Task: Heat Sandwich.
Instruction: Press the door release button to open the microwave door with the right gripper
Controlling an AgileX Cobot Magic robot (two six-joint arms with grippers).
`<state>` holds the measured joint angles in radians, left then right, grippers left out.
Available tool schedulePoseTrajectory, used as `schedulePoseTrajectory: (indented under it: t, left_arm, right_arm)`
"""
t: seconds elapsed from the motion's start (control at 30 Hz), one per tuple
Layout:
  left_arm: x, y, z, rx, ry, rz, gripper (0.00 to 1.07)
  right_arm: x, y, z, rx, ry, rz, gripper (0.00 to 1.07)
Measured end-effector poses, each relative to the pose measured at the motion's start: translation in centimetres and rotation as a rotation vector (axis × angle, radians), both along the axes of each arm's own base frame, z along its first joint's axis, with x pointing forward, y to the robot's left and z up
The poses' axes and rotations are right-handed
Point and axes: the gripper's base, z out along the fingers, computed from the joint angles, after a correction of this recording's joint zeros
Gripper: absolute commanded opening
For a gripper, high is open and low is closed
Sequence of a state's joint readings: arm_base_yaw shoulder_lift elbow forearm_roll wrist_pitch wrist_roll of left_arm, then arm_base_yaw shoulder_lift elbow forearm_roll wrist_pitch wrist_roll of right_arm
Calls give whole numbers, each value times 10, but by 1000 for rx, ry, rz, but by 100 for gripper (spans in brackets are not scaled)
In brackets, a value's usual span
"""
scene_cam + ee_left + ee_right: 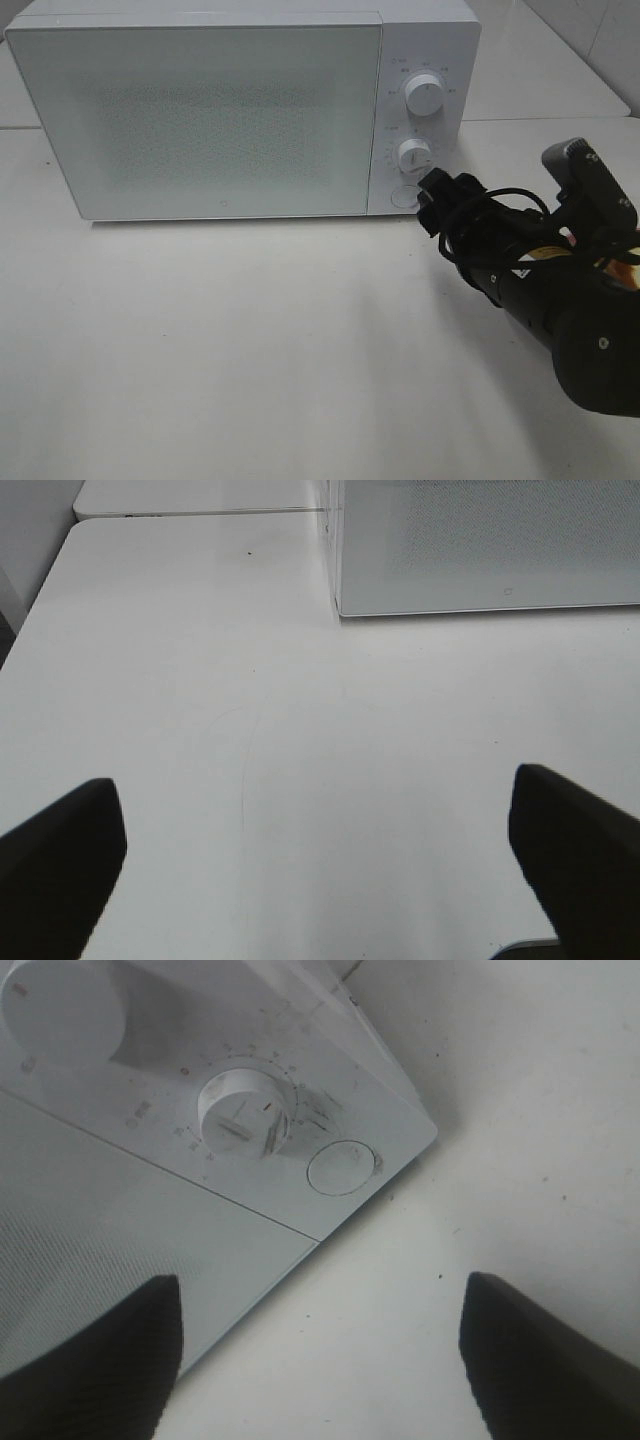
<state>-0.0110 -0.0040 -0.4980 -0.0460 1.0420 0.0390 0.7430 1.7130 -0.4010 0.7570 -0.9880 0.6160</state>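
Observation:
The sandwich is partly in view at the right edge, mostly hidden behind my right arm. A white microwave [200, 110] stands at the back of the table with its door [195, 120] shut. My right gripper [431, 196] is open, its tips just in front of the round door button [403, 196] at the bottom of the control panel. In the right wrist view the gripper [320, 1360] frames that button [340, 1167], with the lower knob [245, 1115] beside it. Nothing is between its fingers. My left gripper [315, 870] is open and empty above bare table, near the microwave's front left corner [340, 610].
Two white knobs, upper [424, 97] and lower [414, 154], sit on the control panel. The white table [250, 340] spreads in front of the microwave. The right arm's black body [560, 300] and cables fill the right side.

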Motion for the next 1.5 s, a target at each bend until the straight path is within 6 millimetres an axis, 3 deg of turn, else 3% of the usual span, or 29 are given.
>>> schedulePoseTrajectory:
  t: [0.07,0.3,0.43,0.47,0.53,0.57,0.7,1.5]
  left_arm:
    - [0,0,0,0,0,0,99]
    - [0,0,0,0,0,0,99]
    - [0,0,0,0,0,0,99]
    - [0,0,0,0,0,0,99]
    - [0,0,0,0,0,0,99]
    - [0,0,0,0,0,0,99]
    - [0,0,0,0,0,0,99]
    - [0,0,0,0,0,0,99]
  right_arm:
    - [0,0,0,161,21,-71,73]
    - [0,0,0,388,49,-172,58]
    - [0,0,0,510,65,-226,37]
    - [0,0,0,510,65,-226,37]
    - [0,0,0,552,70,-245,24]
    - [0,0,0,584,75,-259,13]
    - [0,0,0,609,79,-270,0]
    - [0,3,-10,624,140,-298,0]
